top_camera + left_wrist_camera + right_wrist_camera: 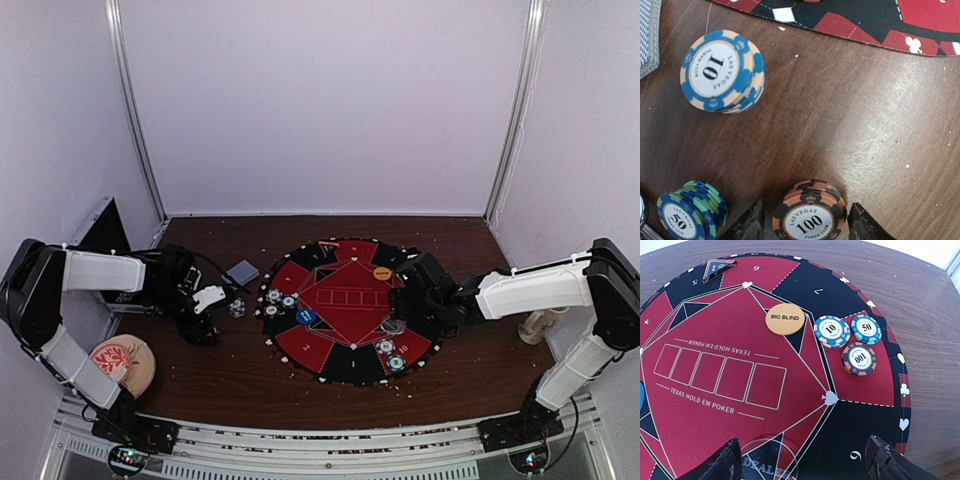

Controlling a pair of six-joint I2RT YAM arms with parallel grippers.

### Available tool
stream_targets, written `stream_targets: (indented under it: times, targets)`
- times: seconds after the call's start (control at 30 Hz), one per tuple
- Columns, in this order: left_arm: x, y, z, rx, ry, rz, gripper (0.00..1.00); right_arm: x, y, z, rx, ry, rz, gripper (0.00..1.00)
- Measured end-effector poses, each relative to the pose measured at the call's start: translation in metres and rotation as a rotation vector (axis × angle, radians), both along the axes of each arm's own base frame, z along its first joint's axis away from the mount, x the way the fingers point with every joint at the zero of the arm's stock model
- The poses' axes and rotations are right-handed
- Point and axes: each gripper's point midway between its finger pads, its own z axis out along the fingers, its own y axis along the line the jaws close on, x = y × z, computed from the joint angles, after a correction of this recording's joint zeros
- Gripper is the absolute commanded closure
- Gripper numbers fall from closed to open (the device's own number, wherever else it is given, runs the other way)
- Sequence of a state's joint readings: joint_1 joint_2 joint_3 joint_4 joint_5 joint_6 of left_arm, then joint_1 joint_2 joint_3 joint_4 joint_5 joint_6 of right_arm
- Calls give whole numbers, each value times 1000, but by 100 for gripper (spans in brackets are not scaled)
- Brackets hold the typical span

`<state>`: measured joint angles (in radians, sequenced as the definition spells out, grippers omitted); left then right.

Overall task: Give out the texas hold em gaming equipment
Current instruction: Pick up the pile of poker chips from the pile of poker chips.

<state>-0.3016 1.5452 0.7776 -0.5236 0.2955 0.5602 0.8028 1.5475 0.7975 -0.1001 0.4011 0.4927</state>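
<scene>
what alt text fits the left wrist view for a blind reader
The left gripper straddles a stack of red-and-black 100 chips at the bottom edge, a finger close on each side. On the brown table also sit a blue-and-cream 10 stack upper left and a blue-green 50 stack lower left; the red-and-black mat crosses the top.

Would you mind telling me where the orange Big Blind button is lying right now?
From above, the orange Big Blind button lies on the far right part of the round mat; the right wrist view shows it just left of the 10 chips.
</scene>
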Motion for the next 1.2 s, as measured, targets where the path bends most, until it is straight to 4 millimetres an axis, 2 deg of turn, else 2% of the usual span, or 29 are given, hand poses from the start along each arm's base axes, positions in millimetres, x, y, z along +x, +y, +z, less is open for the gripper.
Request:
stream_targets:
  times: [0.13,0.57,0.9,1.2]
  targets:
    - [0,0,0,-1,1,-1,52,0,0,0,0,0,0,13]
    - [-3,-2,2,-14,6,-15,72,0,0,0,0,0,0,13]
    - [-1,-3,21,-25,-32,-15,75,-1,-1,1,0,-3,-1,13]
    - [13,-12,46,-46,-82,-29,75,0,-13,7,1,-26,-35,12]
